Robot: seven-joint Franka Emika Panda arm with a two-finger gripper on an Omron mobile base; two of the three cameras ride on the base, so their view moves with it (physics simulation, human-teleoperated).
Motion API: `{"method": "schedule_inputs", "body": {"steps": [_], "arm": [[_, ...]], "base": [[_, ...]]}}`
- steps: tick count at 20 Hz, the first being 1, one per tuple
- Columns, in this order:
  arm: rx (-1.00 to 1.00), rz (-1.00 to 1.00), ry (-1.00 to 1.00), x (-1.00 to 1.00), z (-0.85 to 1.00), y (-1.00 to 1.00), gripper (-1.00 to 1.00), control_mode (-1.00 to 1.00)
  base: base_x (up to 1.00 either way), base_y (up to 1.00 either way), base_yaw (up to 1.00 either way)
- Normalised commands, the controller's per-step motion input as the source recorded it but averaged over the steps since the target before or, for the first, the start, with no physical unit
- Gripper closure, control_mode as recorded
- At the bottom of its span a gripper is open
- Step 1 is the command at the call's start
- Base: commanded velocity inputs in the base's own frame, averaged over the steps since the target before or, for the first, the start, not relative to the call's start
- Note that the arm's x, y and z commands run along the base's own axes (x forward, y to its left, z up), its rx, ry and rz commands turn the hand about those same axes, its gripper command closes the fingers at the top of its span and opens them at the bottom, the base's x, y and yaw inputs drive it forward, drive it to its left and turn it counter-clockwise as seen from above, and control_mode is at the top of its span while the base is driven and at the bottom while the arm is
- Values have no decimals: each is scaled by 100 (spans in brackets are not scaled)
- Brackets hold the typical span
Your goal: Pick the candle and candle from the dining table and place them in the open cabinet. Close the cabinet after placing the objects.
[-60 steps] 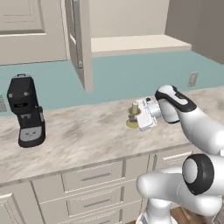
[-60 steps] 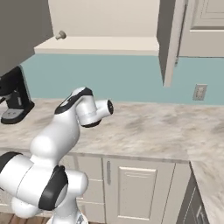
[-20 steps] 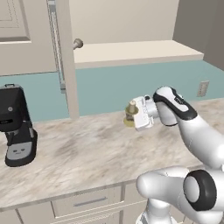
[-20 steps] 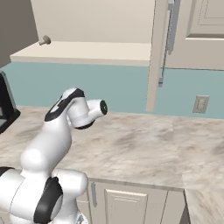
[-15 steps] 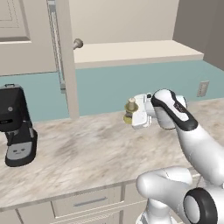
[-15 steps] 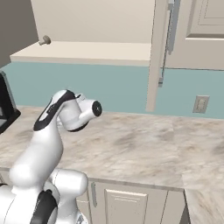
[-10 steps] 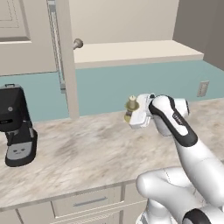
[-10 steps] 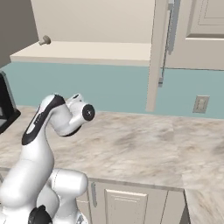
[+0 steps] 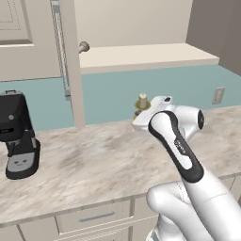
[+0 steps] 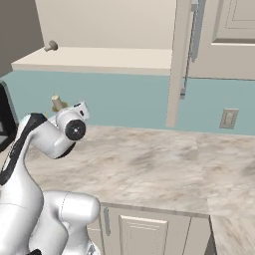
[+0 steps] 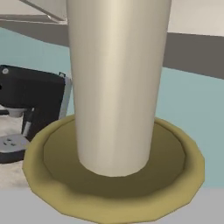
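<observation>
One candle (image 9: 84, 46) already stands at the shelf's left edge in the open cabinet (image 9: 146, 54); the gripper (image 9: 142, 113), clamped on the stubby candle (image 11: 116, 83), holds it above the counter (image 9: 94, 160), door unclosed.

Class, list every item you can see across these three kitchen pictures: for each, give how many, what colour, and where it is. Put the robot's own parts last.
Stubby white candle on a wide brass holder: one, cream-white on dull gold, held above the worktop in front of the open cabinet.
Small brown knob-like thing: one, on the cabinet shelf's left end.
Cream wall cabinet: one, door open, pale shelf.
Slim grey bar handles: several, on the doors and drawer.
Black coffee machine: one, on the worktop at left.
Marble-look worktop: one, beige, grey-veined.
Wall socket: one, cream, on the teal wall.
Pincer: one, shut on the candle.
</observation>
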Motion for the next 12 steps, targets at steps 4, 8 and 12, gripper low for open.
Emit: {"method": "schedule_inputs", "body": {"steps": [4, 8, 12], "arm": [[0, -17, 0, 0, 68, -4, 100, -100], [0, -15, 4, 7, 63, -3, 100, -100], [0, -15, 8, 4, 66, -10, 100, -100]], "base": [[0, 0, 0], [0, 0, 0], [0, 0, 0]]}}
